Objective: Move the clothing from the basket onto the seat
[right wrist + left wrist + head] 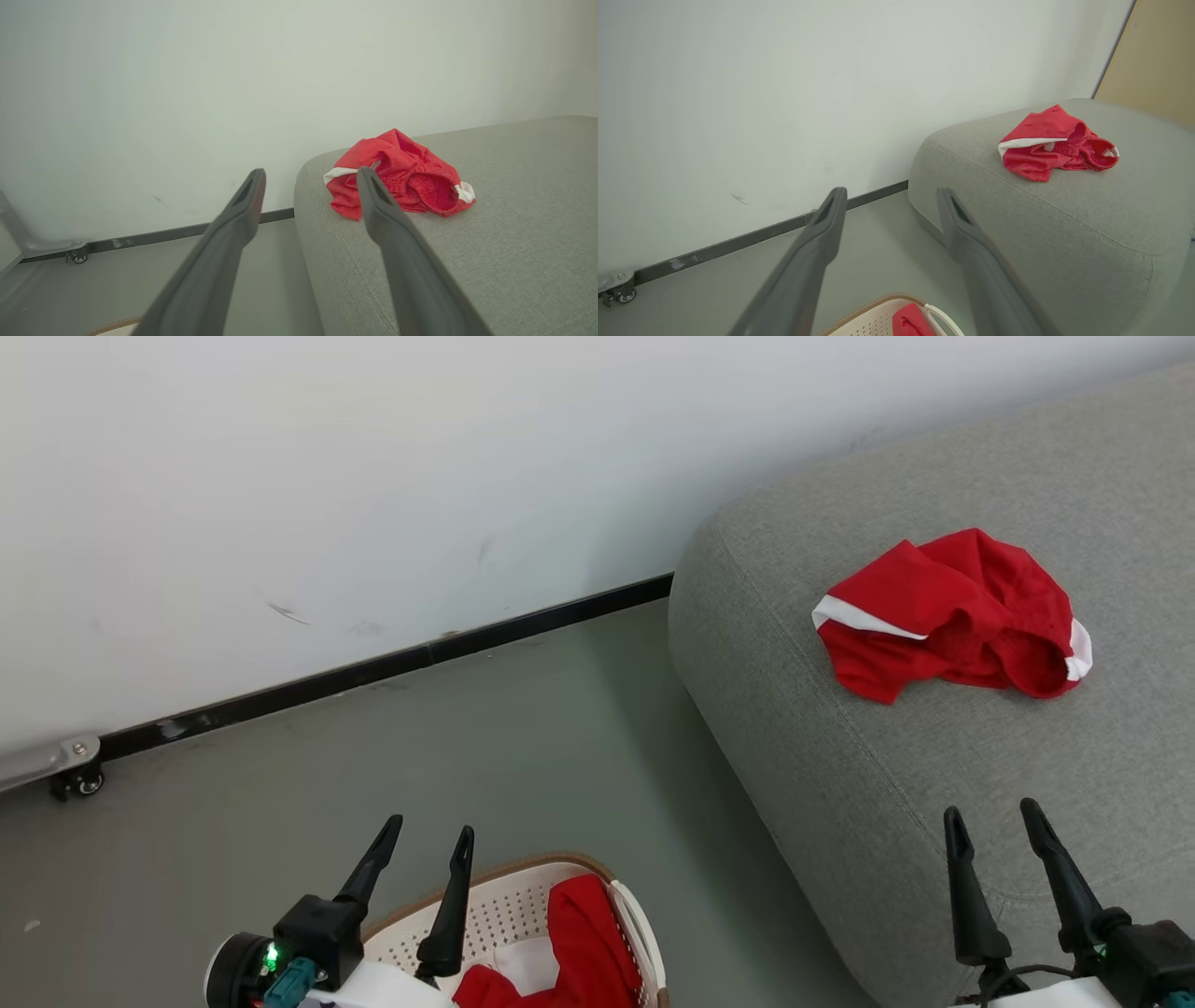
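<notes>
Head view: a cream-white perforated plastic laundry basket with a brown rim [523,896] is sitting on the grey-green floor [280,840] at the bottom edge, near the rounded corner of the large light grey woven-fabric seat [840,756].
Basket contents: soft bright red clothing with white trim [583,933] is lying bunched inside, leaning against the basket's right wall, and the holed wall is showing bare to its left.
Seat contents: a crumpled red garment with white bands [952,616] is resting on top of the seat, well apart from the basket.
Left arm: the left pincer [429,827] is hovering over the basket's left rim, its fingers spreading wide and holding nothing.
Right arm: the right pincer [991,809] is hovering over the seat's front edge, on the near side of the red garment, its fingers also standing wide and empty.
Left wrist view: the basket's corner and a bit of red clothing are showing low between the two dark fingers.
Backdrop: a white wall [373,476] with a black skirting strip [392,667] is running behind the floor, and a small caster wheel [79,784] is standing at its left end.
</notes>
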Controlling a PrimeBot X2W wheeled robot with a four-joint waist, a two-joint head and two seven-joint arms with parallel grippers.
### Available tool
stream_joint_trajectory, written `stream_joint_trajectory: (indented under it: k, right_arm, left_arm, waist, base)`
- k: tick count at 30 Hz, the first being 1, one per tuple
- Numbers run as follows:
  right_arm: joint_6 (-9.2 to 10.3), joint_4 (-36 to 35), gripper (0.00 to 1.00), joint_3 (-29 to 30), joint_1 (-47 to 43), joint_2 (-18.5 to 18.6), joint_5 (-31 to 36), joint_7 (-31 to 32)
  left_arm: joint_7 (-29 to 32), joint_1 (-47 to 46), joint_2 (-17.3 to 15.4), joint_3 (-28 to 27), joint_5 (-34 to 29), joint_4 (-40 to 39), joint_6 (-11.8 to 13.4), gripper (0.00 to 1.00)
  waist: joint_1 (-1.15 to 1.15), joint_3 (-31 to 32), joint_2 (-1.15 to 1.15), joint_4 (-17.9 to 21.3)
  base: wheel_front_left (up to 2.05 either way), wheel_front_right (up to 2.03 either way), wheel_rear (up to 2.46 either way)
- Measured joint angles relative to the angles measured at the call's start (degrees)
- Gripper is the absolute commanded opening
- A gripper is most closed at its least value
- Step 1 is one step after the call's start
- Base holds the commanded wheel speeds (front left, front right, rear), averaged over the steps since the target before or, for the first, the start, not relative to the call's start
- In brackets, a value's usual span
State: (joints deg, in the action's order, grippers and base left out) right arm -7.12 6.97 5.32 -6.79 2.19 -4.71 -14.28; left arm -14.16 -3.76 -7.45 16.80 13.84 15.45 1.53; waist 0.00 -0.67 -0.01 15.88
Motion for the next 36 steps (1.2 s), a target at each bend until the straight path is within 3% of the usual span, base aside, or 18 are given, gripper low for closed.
stream_joint_trajectory:
  k: [7, 24, 36]
  right_arm:
    - [0.00, -0.71, 1.00, -1.79, 0.36, -0.01, -0.44, 0.00]
    - [0.00, -3.83, 1.00, -2.16, 3.70, -0.01, -0.90, 0.00]
    - [0.00, -5.94, 1.00, -4.02, 8.40, -0.01, -2.52, 0.00]
  left_arm:
    - [0.00, -0.08, -0.38, 1.13, -1.14, 1.87, -0.12, 1.00]
    - [1.56, -7.38, -0.49, 5.45, -3.61, 13.81, -3.59, 1.00]
    - [2.10, -14.13, -0.21, 5.78, -5.06, 19.58, -3.65, 1.00]
  waist:
    - [0.00, -1.58, 0.00, 1.49]
    - [0.00, -9.91, 0.01, 4.28]
    - [0.00, -17.22, 0.01, 5.55]
  base:
    - [0.00, 0.00, 0.00]
    - [0.00, 0.00, 0.00]
    - [0.00, 0.00, 0.00]
